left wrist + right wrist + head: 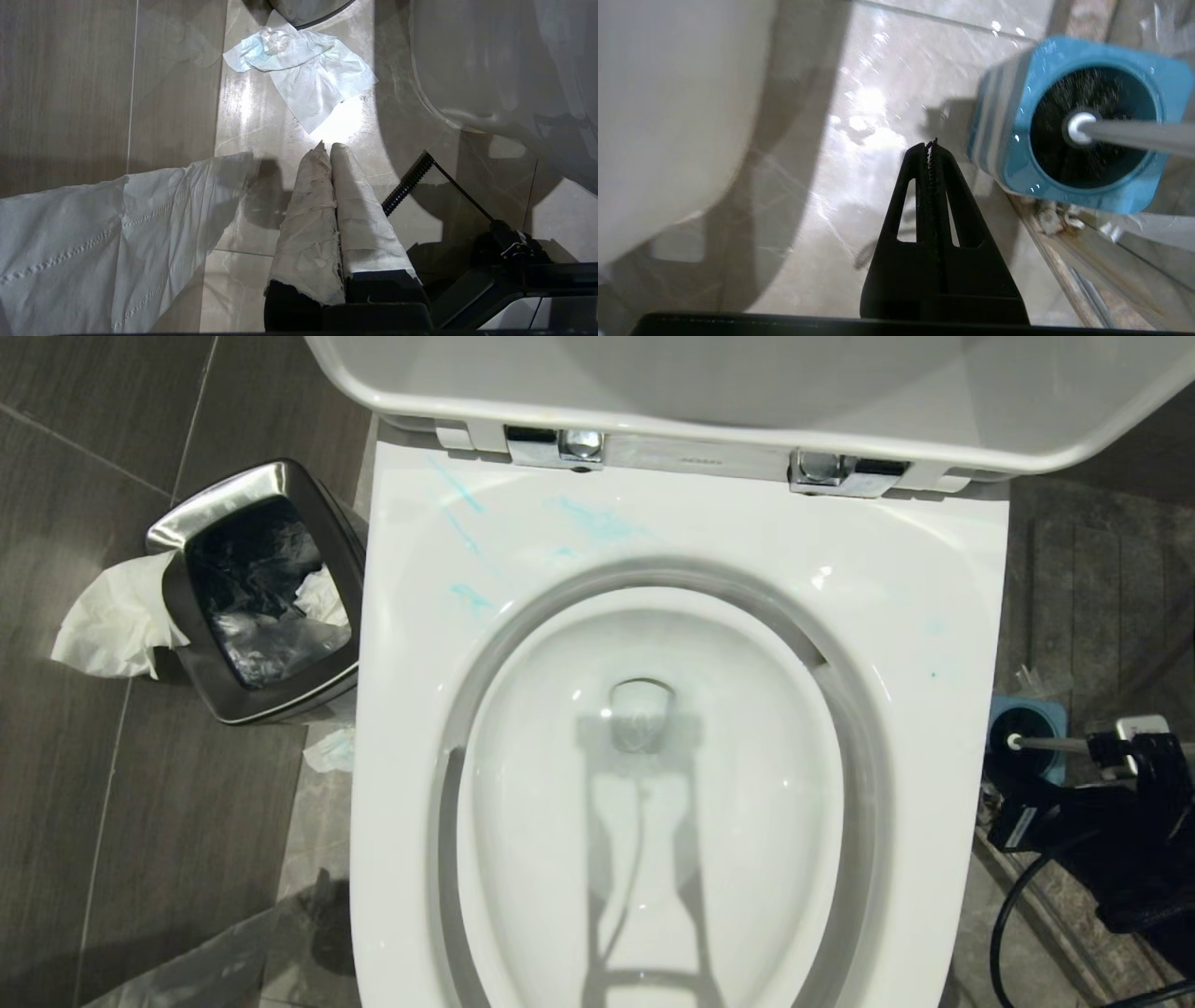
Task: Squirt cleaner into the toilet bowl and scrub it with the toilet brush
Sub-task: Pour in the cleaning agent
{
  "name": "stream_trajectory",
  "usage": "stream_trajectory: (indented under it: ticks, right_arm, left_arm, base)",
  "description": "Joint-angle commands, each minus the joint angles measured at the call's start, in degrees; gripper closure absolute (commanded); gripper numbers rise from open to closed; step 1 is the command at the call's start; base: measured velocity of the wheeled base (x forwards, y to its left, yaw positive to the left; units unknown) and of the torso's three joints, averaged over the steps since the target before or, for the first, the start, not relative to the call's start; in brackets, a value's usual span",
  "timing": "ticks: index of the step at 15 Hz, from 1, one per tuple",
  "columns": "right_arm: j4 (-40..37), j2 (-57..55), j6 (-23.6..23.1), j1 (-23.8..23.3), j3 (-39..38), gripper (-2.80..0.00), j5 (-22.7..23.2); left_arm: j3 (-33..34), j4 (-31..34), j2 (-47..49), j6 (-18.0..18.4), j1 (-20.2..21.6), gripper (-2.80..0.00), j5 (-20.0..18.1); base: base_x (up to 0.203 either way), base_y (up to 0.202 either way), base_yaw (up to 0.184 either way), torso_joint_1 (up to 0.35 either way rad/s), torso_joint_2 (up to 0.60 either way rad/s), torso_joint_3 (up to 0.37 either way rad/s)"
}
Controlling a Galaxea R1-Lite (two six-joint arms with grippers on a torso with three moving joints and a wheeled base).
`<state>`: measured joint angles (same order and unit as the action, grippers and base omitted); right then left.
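Beside the toilet bowl on its left, a steel waste bin is seen; turquoise cleaner is streaked across the rim. Low to the left, the left gripper is parked, jaws pressed together, empty. On the right, the toilet brush is stood in its blue-topped holder, near the right gripper, closed and empty. Its jaws should be opened and centred on the stick before lifting.
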<state>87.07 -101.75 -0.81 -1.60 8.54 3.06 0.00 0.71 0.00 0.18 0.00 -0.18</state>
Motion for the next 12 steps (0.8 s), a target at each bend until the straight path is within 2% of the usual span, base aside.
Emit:
stream_trajectory:
  ticks: [1,3,9,10,12]
  right_arm:
    - [0.59,-4.82,-1.29,-0.07,2.74,0.00,-3.81]
    - [0.60,-6.69,-1.77,-0.77,3.85,0.00,-5.02]
    - [0.60,-13.84,-1.64,-0.99,9.60,0.00,-4.31]
    - [0.60,-14.09,-1.65,-0.96,10.55,-2.80,-4.10]
    - [0.60,-14.29,-1.65,-0.87,11.68,-2.80,-3.15]
  left_arm:
    - [0.09,0.00,0.00,-0.01,0.00,0.00,0.01]
    - [0.09,0.00,0.00,-0.01,0.00,0.00,0.01]
    - [0.09,0.00,0.00,-0.01,0.00,0.00,0.01]
    - [0.09,0.00,0.00,-0.01,0.00,0.00,0.01]
    - [0.09,0.00,0.00,-0.01,0.00,0.00,0.01]
  base:
    - [0.000,0.000,0.000,0.000,0.00,0.000]
    - [0.000,0.000,0.000,0.000,0.00,0.000]
    - [0.000,0.000,0.000,0.000,0.00,0.000]
    - [0.000,0.000,0.000,0.000,0.00,0.000]
    - [0.000,0.000,0.000,-0.001,-0.02,0.003]
